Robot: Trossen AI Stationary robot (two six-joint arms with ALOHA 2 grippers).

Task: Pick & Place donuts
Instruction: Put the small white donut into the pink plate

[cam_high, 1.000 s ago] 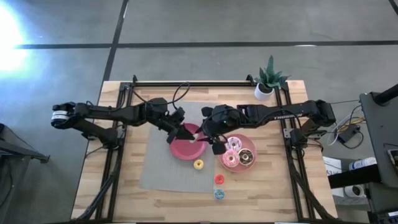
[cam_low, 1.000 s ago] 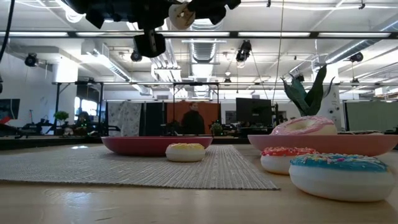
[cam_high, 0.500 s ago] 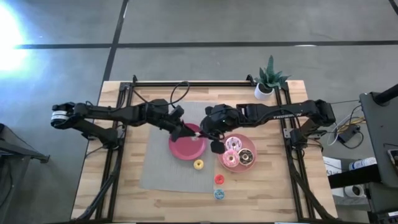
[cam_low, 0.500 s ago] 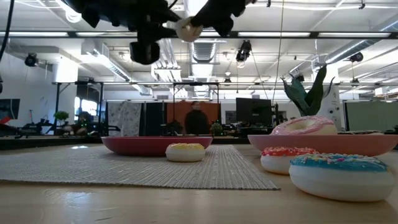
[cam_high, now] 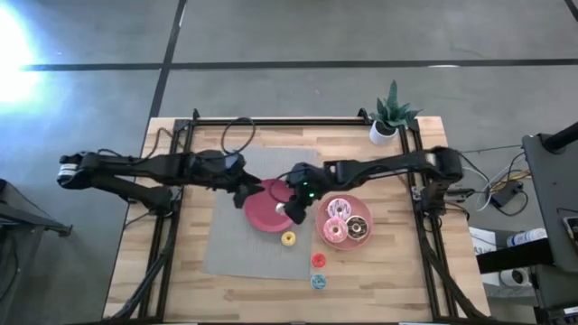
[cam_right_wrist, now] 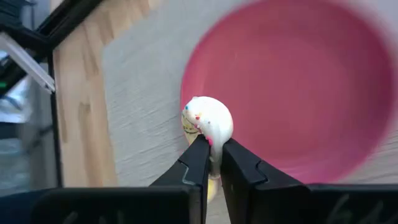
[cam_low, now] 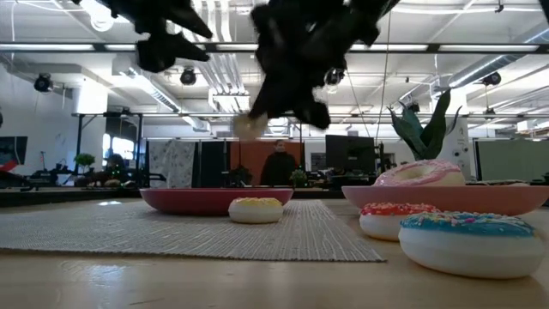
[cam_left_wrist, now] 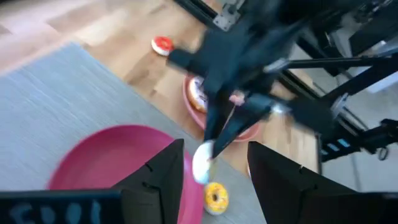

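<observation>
My right gripper (cam_right_wrist: 213, 149) is shut on a small white sprinkled donut (cam_right_wrist: 208, 121) above the red plate (cam_high: 262, 217). In the low view the donut (cam_low: 250, 126) hangs clear of the plate (cam_low: 214, 199). My left gripper (cam_left_wrist: 214, 149) stands open just to the plate's left, its fingers apart and touching nothing. A yellow donut (cam_high: 288, 238) lies on the grey mat (cam_high: 230, 248). A red donut (cam_high: 318, 260) and a blue one (cam_high: 318, 281) lie on the wood. The pink plate (cam_high: 366, 236) bears three larger donuts. My right gripper pinches the white donut by its rim (cam_right_wrist: 210, 142) between its two fingertips (cam_right_wrist: 199, 158). The fingers slant down from the table's right side. The donut sticks out beyond the fingertips, lifted clear above the red plate.
A potted plant (cam_high: 390, 113) stands at the table's far right corner. Black frame rails (cam_high: 181, 226) run along the table's left and right sides. In the low view a person (cam_low: 276, 163) stands in the room far behind the table.
The white donut has passed from my left gripper to my right one. The right gripper shut on it, then the left one opened and drew back toward the table's left edge. My right gripper has come down toward the red plate with the donut.
</observation>
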